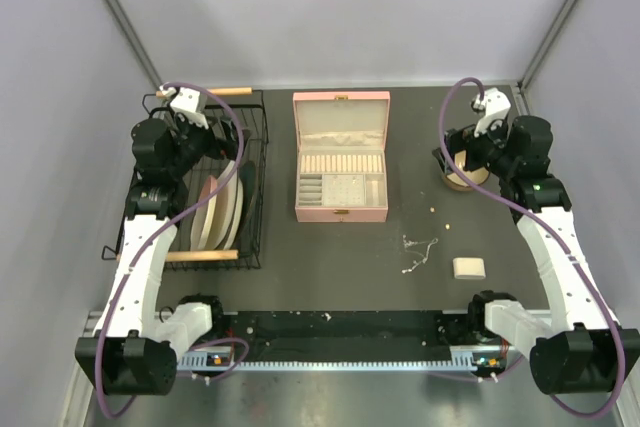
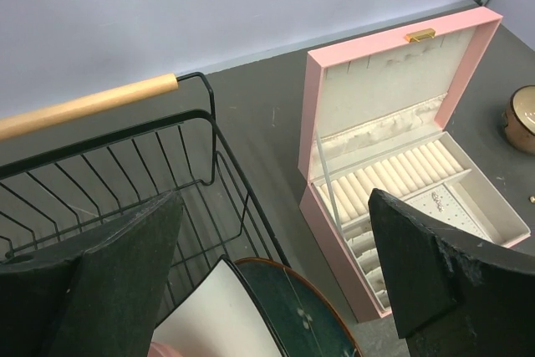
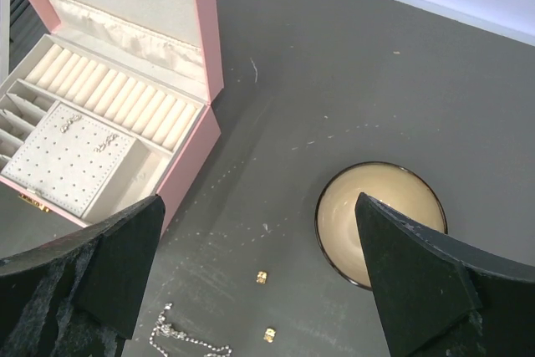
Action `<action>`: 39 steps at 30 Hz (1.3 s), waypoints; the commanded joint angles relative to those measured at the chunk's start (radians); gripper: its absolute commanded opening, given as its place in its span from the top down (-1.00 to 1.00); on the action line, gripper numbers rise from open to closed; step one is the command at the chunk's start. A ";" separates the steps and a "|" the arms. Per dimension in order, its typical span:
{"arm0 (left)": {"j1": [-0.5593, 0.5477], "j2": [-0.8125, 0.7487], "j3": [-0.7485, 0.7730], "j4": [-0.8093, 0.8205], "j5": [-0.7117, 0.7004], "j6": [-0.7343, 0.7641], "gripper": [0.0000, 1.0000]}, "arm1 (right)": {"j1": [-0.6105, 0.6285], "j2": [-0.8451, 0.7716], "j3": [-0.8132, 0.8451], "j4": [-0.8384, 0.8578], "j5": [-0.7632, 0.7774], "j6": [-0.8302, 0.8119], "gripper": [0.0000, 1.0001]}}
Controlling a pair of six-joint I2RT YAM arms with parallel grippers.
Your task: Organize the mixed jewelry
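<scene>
Both end effectors [image 2: 274,198] [image 3: 259,200] agape, arms [image 1: 140,257] [image 1: 555,247] folded high

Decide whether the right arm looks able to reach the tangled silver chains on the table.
Probably yes: the chains lie on bare table on that arm's side, nothing over them, and the right gripper hangs open nearby above the bowl.

Your left arm [image 1: 140,267] and right arm [image 1: 560,257] match: white shells between black joint housings, black bases, and a purple cable [image 1: 203,86] looping along each. On your left claw [image 2: 274,198] and right claw [image 3: 259,201], the fingers [image 2: 426,265] are broad, matte black, scuffed pale at the edges.
</scene>
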 commanded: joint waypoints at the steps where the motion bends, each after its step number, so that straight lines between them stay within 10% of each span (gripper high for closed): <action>1: 0.002 -0.019 0.018 0.030 0.039 0.003 -0.98 | 0.001 0.001 0.041 0.009 -0.026 -0.018 -0.97; 19: 0.001 -0.016 0.026 -0.092 0.275 0.110 -0.98 | 0.053 -0.028 0.014 -0.223 -0.061 -0.266 -0.95; 39: -0.045 -0.006 0.090 -0.214 0.247 0.215 -0.98 | 0.171 0.126 -0.311 -0.248 -0.107 -0.675 -0.39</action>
